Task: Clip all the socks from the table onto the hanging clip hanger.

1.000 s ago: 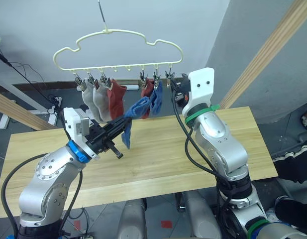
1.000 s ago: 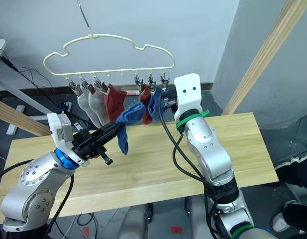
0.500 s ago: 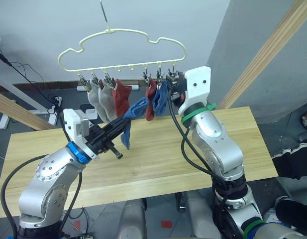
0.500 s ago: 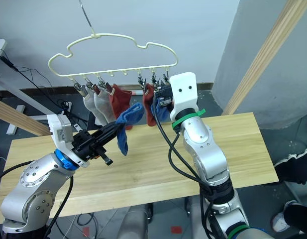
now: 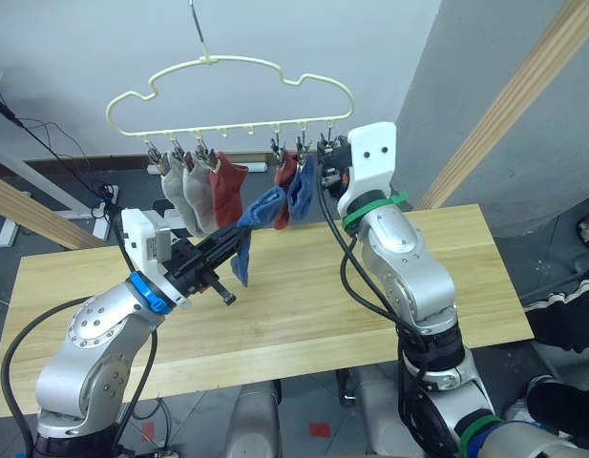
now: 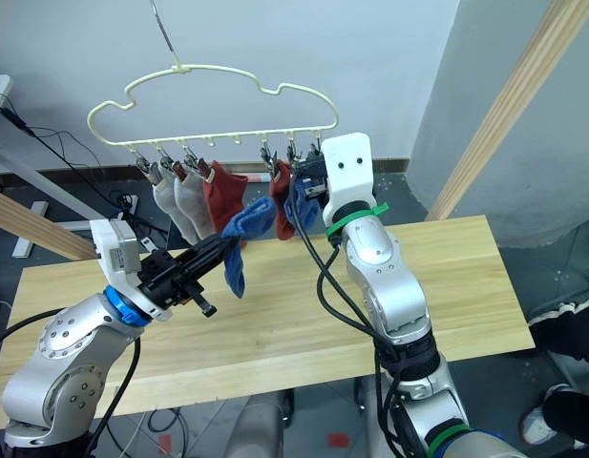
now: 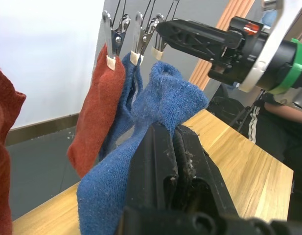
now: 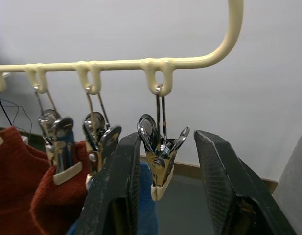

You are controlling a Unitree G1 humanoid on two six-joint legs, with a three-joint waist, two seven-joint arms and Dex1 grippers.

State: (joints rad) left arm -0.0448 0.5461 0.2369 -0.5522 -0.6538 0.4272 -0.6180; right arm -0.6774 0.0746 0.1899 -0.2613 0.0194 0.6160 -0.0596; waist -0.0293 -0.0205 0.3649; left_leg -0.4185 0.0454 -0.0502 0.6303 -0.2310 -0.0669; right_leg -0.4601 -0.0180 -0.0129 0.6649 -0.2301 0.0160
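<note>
The pale-yellow clip hanger (image 5: 246,126) hangs above the table (image 5: 304,286). Two grey socks (image 5: 184,196) and a rust-red sock (image 5: 225,191) hang from its left clips. Another rust-red sock (image 5: 284,176) and a blue sock (image 5: 301,186) hang from clips further right. My left gripper (image 5: 239,232) is shut on a second blue sock (image 7: 165,98), held above the table just below the hanger. My right gripper (image 8: 163,142) is open, one finger on each side of the empty end clip (image 8: 160,156).
Slanted wooden beams stand at the right (image 5: 504,105) and at the left (image 5: 27,215). A person's dark striped clothing (image 5: 566,305) shows past the table's right end. Cables (image 5: 55,153) lie on the floor behind the table.
My right gripper has moved left to the hanger's end clip. The hanger swung a little to the right and came back. The left arm with the blue sock has stayed still.
</note>
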